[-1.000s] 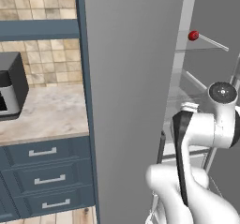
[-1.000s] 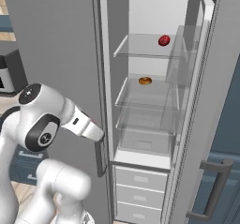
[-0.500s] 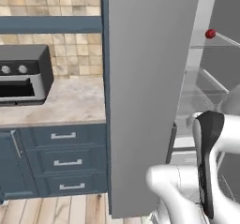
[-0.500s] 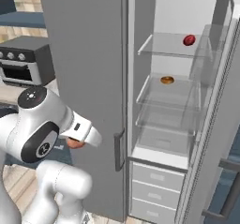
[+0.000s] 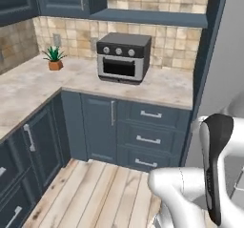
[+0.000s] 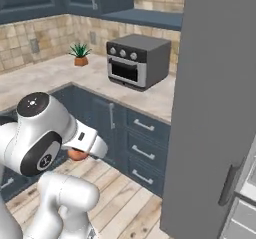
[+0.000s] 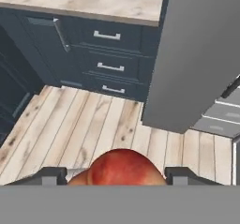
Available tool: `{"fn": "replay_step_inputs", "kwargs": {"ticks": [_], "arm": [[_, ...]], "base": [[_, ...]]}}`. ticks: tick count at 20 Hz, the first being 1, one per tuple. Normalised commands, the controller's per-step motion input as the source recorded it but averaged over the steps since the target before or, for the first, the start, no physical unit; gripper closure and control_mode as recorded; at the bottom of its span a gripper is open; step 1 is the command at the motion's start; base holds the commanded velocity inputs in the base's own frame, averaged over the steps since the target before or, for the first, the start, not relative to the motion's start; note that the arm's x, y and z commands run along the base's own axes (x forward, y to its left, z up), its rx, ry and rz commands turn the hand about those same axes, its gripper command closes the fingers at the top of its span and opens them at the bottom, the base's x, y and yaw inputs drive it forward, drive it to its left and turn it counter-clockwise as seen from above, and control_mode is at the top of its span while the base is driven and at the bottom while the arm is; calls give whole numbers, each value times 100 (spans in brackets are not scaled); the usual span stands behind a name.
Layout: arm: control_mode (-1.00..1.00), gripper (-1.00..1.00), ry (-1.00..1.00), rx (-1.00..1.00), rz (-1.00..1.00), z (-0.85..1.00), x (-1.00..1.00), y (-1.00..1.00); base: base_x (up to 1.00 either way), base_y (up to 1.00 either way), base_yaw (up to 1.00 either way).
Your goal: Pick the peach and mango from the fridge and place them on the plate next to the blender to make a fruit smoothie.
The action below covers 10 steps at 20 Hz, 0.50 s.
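Hand view: gripper (image 7: 112, 177) clamped on red-orange peach (image 7: 121, 166), carried low, likely bound for the plate; fridge (image 7: 201, 54) door right.

Red-orange peach (image 7: 122, 167) gripped between claw (image 7: 114, 176) tips; grey fridge (image 6: 215, 108) door alongside.

You get flat, even rendered light in all 3 views, no obvious single source, nothing blown out, no glare. Fridge door (image 6: 215, 108) reads as plain matte grey w/ soft gradient, no reflections. Countertop (image 5: 43, 79) bright; cabinets (image 5: 143, 136) below dark blue, detail there clear. Only faint shadow under toaster oven (image 5: 123, 56). Pics low-res, edges soft & jaggy, esp. tile backsplash (image 6: 60, 33). Hand view: red-orange fruit (image 7: 123, 168) up close looks soft but evenly lit; floor planks (image 7: 93, 124) sharp enough. No lens bending at edges.
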Motion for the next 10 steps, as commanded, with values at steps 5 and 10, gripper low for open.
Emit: {"fn": "replay_step_inputs", "kwargs": {"ticks": [5, 10], "arm": [[100, 100, 0, 0, 0, 0, 0, 0], [100, 100, 0, 0, 0, 0, 0, 0]], "base": [[-13, 98, 67], [0, 68, 80]]}}
